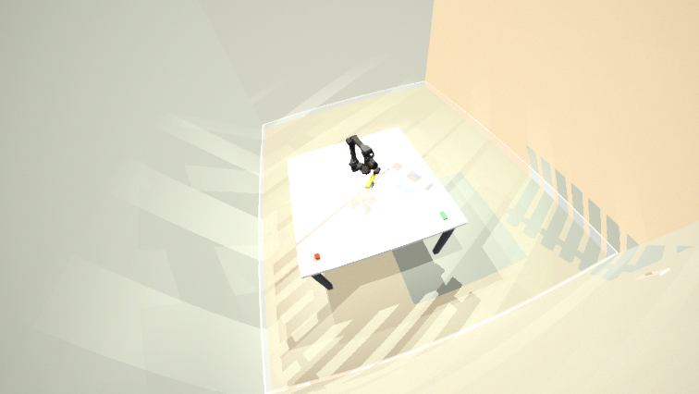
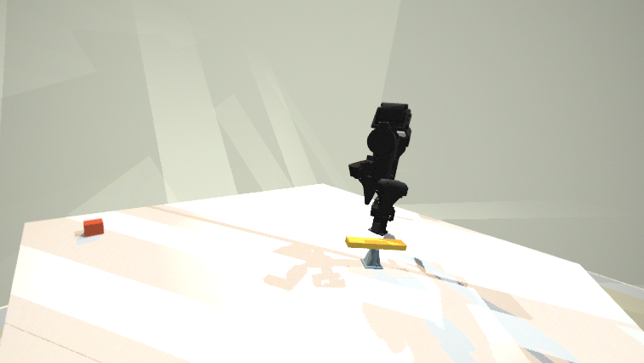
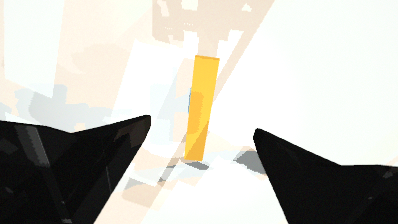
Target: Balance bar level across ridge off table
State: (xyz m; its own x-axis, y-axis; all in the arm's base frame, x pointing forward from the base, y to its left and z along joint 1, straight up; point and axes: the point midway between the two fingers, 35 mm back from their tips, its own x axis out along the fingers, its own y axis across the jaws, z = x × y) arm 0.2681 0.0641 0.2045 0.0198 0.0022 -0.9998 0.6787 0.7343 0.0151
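Observation:
The yellow bar (image 1: 371, 180) (image 2: 376, 243) (image 3: 202, 100) lies across the top of the small grey-blue ridge (image 2: 371, 258), which stands on the table (image 1: 323, 195) (image 2: 203, 325). In the exterior view the bar looks about level, and both its ends are clear of the table. The ridge sits under about the middle of the bar; in the wrist view only a sliver shows beside the bar. My gripper (image 2: 375, 204) (image 3: 203, 126) is wide open and empty above the bar. The wrist view shows a gap between the bar and each finger.
A red block (image 1: 316, 256) (image 2: 94, 227) lies near one table corner, far from the bar. A green block (image 1: 443, 215) lies near another corner. Shadows and light patches cross the table top. The arm stands on the far side of the bar in the top view.

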